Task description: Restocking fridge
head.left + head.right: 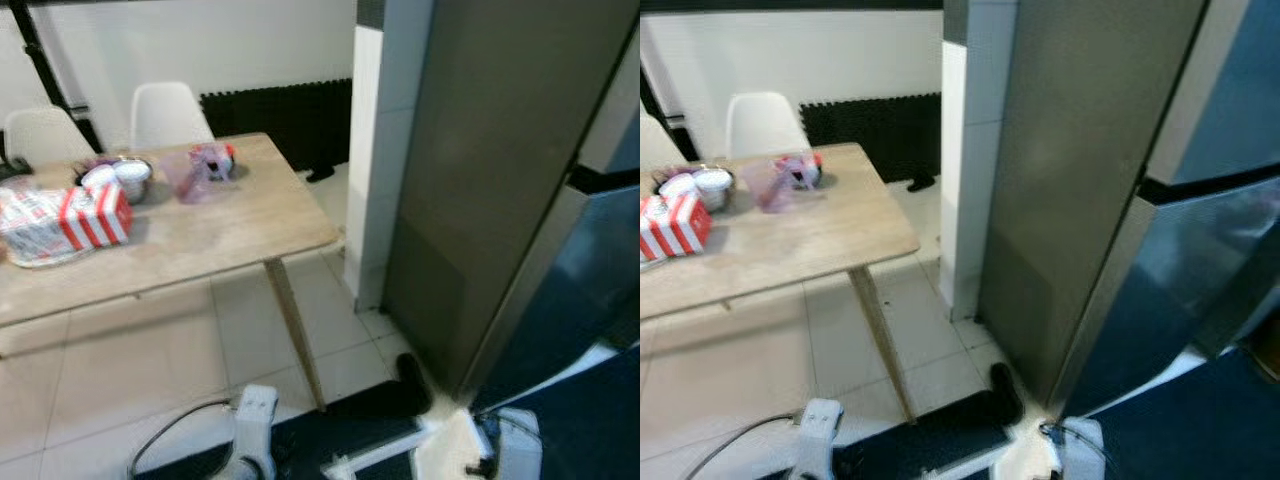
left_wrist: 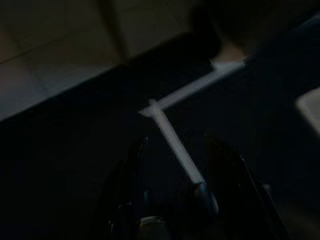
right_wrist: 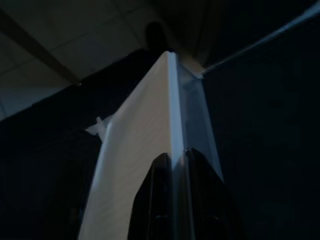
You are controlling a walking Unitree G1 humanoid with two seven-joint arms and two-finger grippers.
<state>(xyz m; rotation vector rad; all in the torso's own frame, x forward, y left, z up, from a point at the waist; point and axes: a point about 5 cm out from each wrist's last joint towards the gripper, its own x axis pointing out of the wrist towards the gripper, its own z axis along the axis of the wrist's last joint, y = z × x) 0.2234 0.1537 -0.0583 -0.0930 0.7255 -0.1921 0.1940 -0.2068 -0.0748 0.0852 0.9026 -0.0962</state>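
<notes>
Our right claw (image 3: 172,162) clamped on white carton (image 3: 142,150) — left claw (image 2: 175,200) apart, idle; fridge (image 1: 500,180) right of frame.

Fridge (image 1: 500,190) top and door cut off

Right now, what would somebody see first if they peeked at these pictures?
Probably the tall grey fridge, which stands on the right with its dark glossy door beside it. Next comes the light wooden table on the left, carrying a red-and-white striped package, a pink see-through plastic cup and a small round tin. Two white chairs stand behind it.
</notes>
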